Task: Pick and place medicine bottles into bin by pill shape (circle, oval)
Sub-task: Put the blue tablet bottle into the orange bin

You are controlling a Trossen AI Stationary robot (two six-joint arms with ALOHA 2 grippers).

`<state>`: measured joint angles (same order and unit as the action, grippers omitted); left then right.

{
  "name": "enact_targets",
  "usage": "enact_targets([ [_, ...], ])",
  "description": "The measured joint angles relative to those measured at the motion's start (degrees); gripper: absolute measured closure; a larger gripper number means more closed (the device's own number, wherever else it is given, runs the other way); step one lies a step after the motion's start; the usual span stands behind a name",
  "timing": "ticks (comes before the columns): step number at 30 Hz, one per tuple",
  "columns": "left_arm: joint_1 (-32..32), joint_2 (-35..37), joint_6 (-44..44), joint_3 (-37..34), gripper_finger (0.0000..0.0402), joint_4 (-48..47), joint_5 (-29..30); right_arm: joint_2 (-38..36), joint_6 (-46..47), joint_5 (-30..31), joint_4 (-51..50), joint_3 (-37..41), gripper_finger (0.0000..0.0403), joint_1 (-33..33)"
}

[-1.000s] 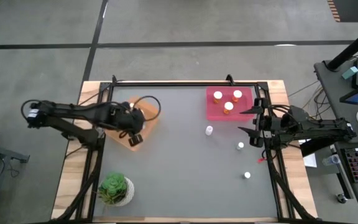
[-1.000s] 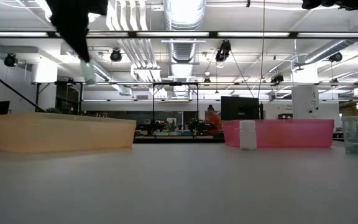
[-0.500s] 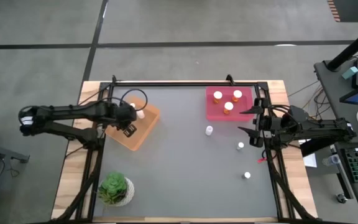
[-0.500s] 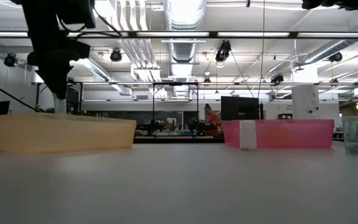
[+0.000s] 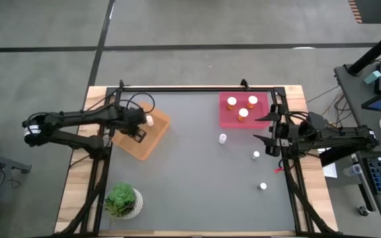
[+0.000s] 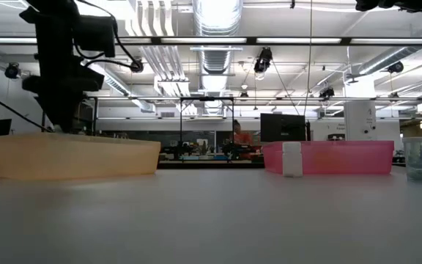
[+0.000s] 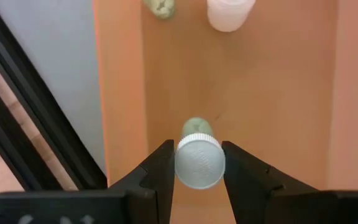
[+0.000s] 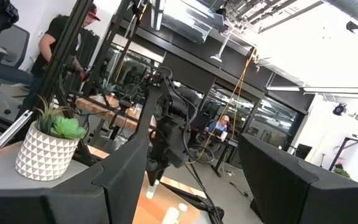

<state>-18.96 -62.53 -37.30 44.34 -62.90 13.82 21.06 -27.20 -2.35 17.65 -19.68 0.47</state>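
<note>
Left gripper (image 7: 197,163) pinching white-capped bottle (image 7: 199,160)

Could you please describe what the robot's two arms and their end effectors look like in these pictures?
Both arms are dark, almost black, built of slim jointed segments. The left arm carries a looping black cable near its wrist; the right arm shows similar dark cabling. The left end effector has two matte black, angular fingers tapering toward the tips. The right end effector has the same broad dark fingers. No markings are legible.

Left gripper (image 5: 137,127) is over the orange bin (image 5: 145,134), a white-capped bottle (image 5: 150,121) just beside it. Pink bin (image 5: 229,116) holds three orange bottles (image 5: 243,114); three white bottles (image 5: 223,138) stand loose near the right gripper (image 5: 270,129).
</note>
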Motion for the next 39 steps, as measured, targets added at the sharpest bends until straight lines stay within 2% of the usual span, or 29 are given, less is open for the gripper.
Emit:
enact_targets([
  [12,-2.37,-2.83,1.68,-3.03,0.0302,6.50,-0.09,0.02,-0.04,0.03,-0.20,0.00,0.0156,0.00],
  [21,-2.42,-4.26,2.27,-3.54,0.0302,7.00,0.57,0.02,-0.12,0.15,-0.21,0.00,0.0156,0.00],
  [28,-2.42,-4.24,3.89,-3.54,0.0283,7.26,4.30,0.02,-0.39,0.70,-0.24,0.00,0.0156,0.00],
  [39,-2.42,-4.24,4.83,-3.62,0.0274,8.24,4.48,0.02,-0.46,0.92,-0.41,0.00,0.0156,-0.02],
])
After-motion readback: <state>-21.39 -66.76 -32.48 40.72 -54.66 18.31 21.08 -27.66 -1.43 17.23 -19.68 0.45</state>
